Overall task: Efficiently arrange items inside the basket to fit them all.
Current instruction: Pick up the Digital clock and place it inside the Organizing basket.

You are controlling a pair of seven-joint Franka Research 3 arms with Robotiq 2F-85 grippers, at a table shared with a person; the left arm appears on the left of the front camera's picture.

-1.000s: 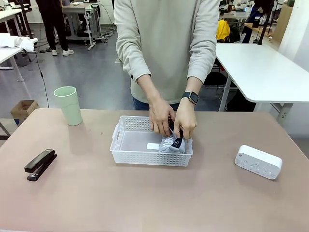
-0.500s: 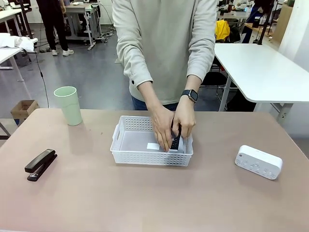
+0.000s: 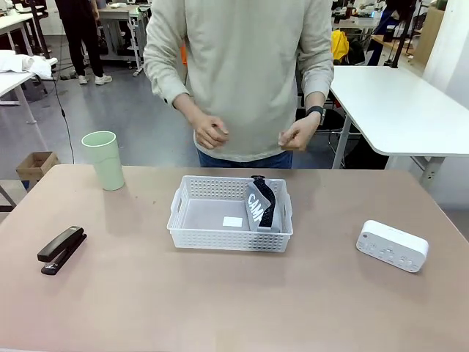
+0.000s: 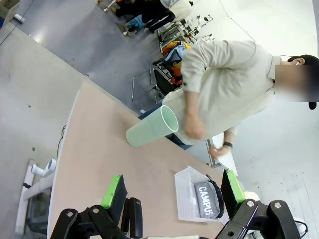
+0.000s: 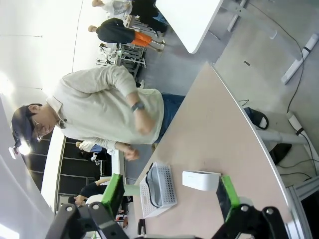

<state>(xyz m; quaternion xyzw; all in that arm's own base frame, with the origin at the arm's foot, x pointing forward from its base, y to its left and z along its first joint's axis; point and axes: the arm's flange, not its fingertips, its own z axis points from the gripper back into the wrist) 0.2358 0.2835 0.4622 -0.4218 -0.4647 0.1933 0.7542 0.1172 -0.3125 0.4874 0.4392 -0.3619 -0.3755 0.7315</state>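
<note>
A pale brown table (image 3: 220,308) is being shown in a workshop, with white tables and a grey floor being seen behind it. Near the table's middle the basket (image 3: 227,240) is being presented with a long side toward the robot. Inside it, at the 3 o'clock end, the pouch (image 3: 261,205) is being propped on edge against the end wall. Its "CAMPUS" print is being turned toward the basket's middle, with the black zipper running along its upper edge. A small white label (image 3: 232,221) is being shown on the basket floor just beside it.

Seen from the basket, the cup (image 3: 102,160) is being stood upright at 10 o'clock, well apart. The stapler (image 3: 61,249) is being laid flat at 8 o'clock, near the table's edge. The box (image 3: 392,246) is being laid at 4 o'clock, also well apart. All three are being left on the table, outside the basket.

At 12 o'clock a person (image 3: 249,73) in a light sweatshirt is being seen at the far edge. The watch hand (image 3: 297,136) and the other hand (image 3: 211,133) are being held loosely curled at waist height. Nothing is being gripped or touched by either.

In the left wrist view the left gripper (image 4: 173,181) is being held with its jaws wide apart and empty, with the stapler, basket and cup being framed beyond it. In the right wrist view the right gripper (image 5: 170,191) is likewise being held spread wide and empty, well clear of the table, with the box and basket being framed beyond it.
</note>
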